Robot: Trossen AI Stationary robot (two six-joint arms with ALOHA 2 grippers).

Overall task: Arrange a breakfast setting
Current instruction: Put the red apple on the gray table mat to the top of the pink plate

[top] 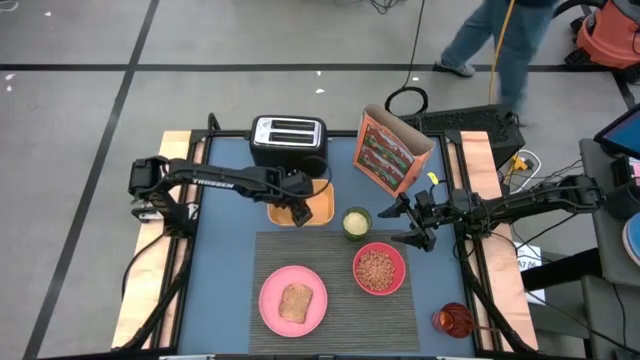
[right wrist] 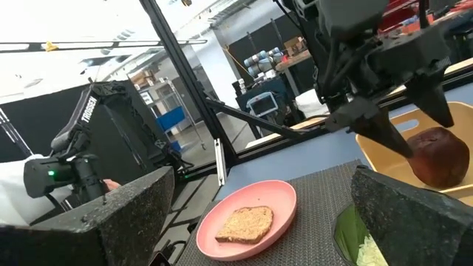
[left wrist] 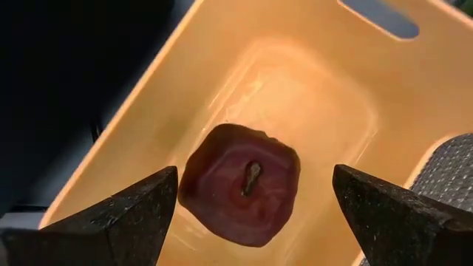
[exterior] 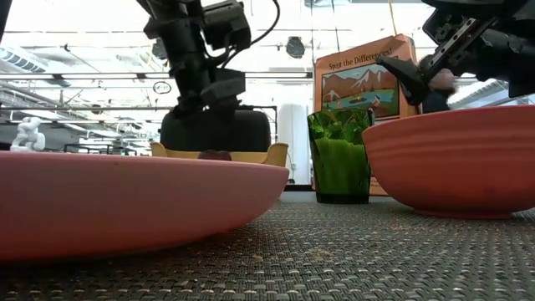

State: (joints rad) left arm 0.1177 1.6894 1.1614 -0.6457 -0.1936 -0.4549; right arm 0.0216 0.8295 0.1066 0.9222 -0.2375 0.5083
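On the cereal box (exterior: 361, 79) stands "Spot the Differences!"; one dark-red fruit (left wrist: 240, 183) lies under the left gripper (left wrist: 251, 214), spread wide and empty; the right gripper (right wrist: 259, 222) is even wider, empty.

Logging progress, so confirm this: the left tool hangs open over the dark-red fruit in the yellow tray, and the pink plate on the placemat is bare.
Not quite. The pink plate is not bare: a brown toast slice lies on it, as the high view shows. The rest holds: the left tool hangs open over the dark-red fruit in the yellow tray, and the plate sits on the placemat.
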